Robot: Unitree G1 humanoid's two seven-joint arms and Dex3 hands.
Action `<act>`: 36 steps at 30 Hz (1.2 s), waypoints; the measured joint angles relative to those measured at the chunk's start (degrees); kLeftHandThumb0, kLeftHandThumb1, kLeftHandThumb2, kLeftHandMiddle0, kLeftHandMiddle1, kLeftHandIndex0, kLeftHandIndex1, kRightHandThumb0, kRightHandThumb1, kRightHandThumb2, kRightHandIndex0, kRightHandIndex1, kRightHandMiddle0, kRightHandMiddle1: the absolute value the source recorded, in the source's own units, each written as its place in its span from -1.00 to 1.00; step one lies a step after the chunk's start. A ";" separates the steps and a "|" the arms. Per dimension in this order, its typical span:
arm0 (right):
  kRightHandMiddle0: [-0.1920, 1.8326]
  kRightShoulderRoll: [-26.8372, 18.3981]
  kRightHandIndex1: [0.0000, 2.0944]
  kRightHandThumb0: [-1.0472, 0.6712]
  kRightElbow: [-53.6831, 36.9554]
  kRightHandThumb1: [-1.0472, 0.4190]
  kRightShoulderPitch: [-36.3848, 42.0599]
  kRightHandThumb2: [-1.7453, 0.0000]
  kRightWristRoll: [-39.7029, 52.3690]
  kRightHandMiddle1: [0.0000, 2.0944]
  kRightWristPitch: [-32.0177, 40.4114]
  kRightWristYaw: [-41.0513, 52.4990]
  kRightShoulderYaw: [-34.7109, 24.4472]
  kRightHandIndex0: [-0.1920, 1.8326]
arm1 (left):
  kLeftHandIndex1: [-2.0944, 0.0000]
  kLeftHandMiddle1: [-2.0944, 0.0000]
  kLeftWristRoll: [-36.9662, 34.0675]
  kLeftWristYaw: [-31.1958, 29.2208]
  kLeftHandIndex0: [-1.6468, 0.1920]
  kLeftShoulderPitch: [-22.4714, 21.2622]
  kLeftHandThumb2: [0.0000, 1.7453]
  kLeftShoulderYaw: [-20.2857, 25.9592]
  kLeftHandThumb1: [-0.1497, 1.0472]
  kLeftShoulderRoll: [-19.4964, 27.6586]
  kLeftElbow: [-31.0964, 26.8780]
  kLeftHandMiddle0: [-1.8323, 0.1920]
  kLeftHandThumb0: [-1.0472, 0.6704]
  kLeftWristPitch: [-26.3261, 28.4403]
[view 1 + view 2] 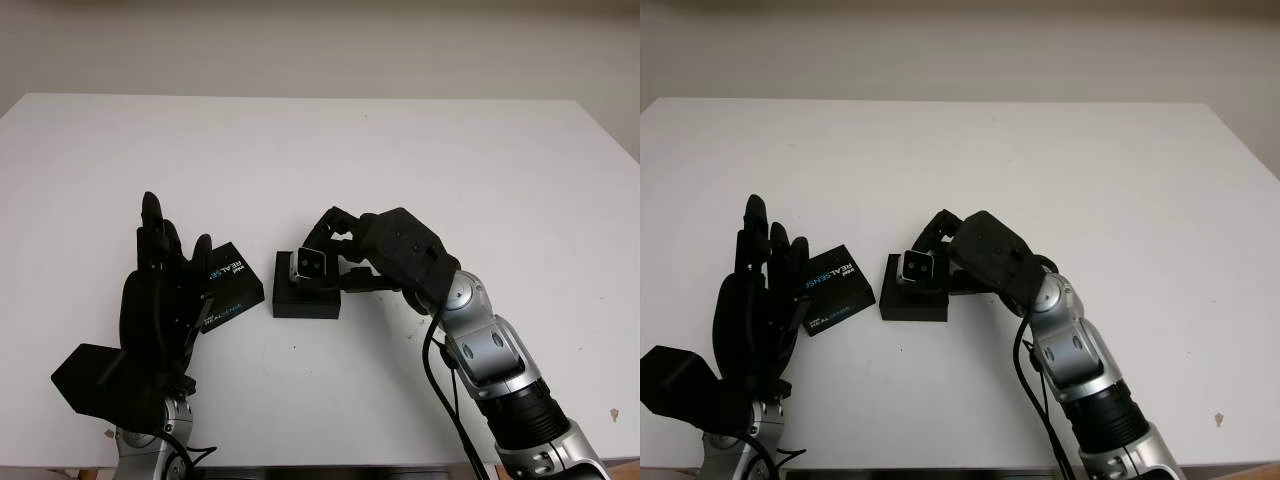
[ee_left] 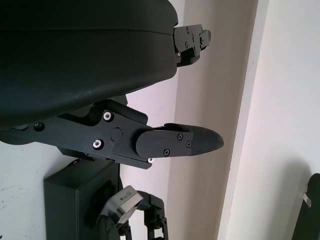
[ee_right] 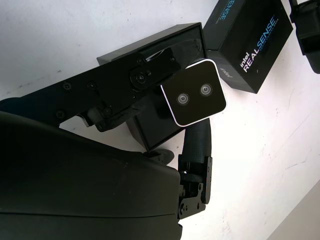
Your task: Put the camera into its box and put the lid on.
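Tabletop (image 1: 420, 150), white, carries an open black box (image 1: 306, 298) near its middle, with the printed lid (image 1: 232, 281) lying just beside it. The right robot hand (image 1: 335, 255) has its fingers closed around the small silver camera (image 1: 309, 263), holding it over the box. The left robot hand (image 1: 160, 275) is open, raised beside the lid.

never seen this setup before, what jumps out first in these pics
The right hand grips a small black-faced camera just above the open black box near the table's middle. Left of the box, the printed lid lies on the table, with the open left hand raised right beside it.
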 measured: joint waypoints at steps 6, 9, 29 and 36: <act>-0.57 0.13 -0.93 -0.20 0.20 -0.92 0.11 0.94 -0.10 1.00 -0.22 -0.50 0.01 -0.46 | 0.95 0.95 0.01 0.01 0.94 0.00 -0.61 -0.12 1.00 0.00 0.00 0.89 -0.39 0.00; -0.55 0.31 -0.93 -0.20 0.77 -0.92 0.02 0.94 -0.20 1.00 -0.37 -0.95 0.01 -0.47 | 0.95 0.95 0.06 0.02 0.94 0.07 -0.60 -0.16 1.00 0.00 0.00 0.88 -0.39 0.00; -0.56 0.11 -0.93 -0.20 4.85 -0.93 -2.07 0.94 -1.95 0.95 -1.57 -0.11 0.64 -0.47 | 0.95 0.95 0.57 0.18 0.94 0.57 -0.59 -0.31 1.00 -0.18 0.00 0.89 -0.37 -0.17; -0.50 -0.11 -0.94 -0.19 4.89 -0.93 -2.13 0.94 -2.28 1.00 -1.66 0.72 0.64 -0.47 | 0.95 0.95 0.59 0.40 0.93 0.59 -0.61 -0.35 1.00 -0.34 -0.02 0.88 -0.39 -0.20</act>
